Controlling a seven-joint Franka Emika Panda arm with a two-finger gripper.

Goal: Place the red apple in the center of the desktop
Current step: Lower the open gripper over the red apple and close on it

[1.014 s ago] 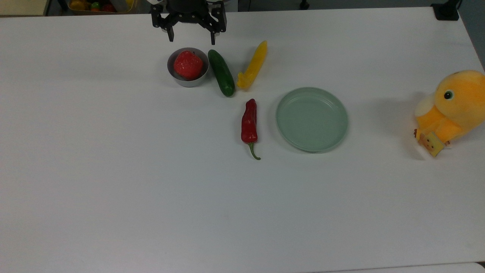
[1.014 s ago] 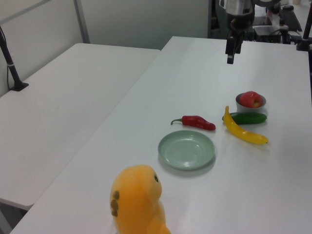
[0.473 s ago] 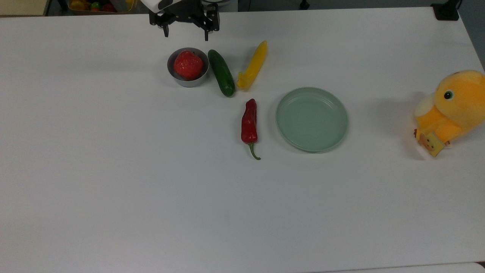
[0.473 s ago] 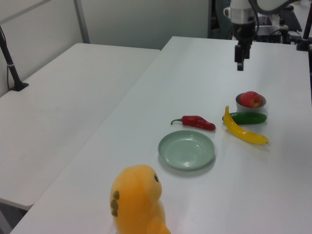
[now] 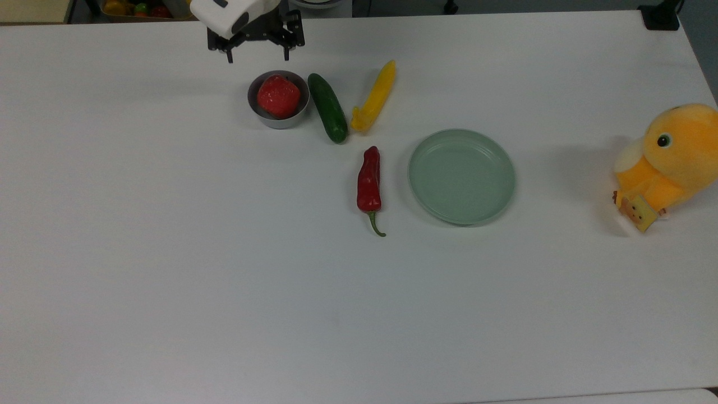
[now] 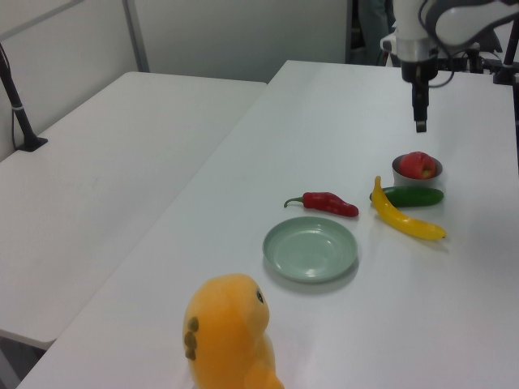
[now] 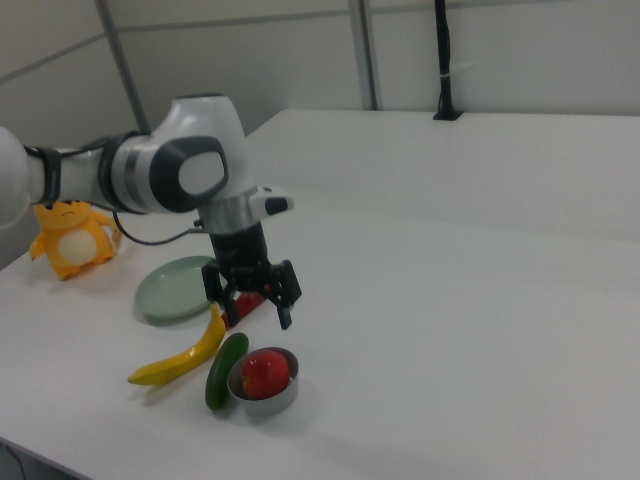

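The apple sits inside a small grey bowl in the upper middle of the top view, left of centre; in the right view the apple and bowl lie at the lower middle of the frame, and in the left view the apple shows at the right edge, above mid-height. The gripper hangs at the top of the top view, just above the bowl in the frame, its two fingers spread wide and holding nothing; in the right view the gripper points down above the bowl, clear of the apple; in the left view the gripper hangs above the apple.

A green cucumber lies just right of the bowl in the top view, close beside its rim; a yellow banana lies further right, slanted; a red chili lies below them near the frame's centre, stem toward the bottom; a pale green plate rests just right of the chili, apart from it; a yellow plush toy sits at the right edge; the white table carries all of them.
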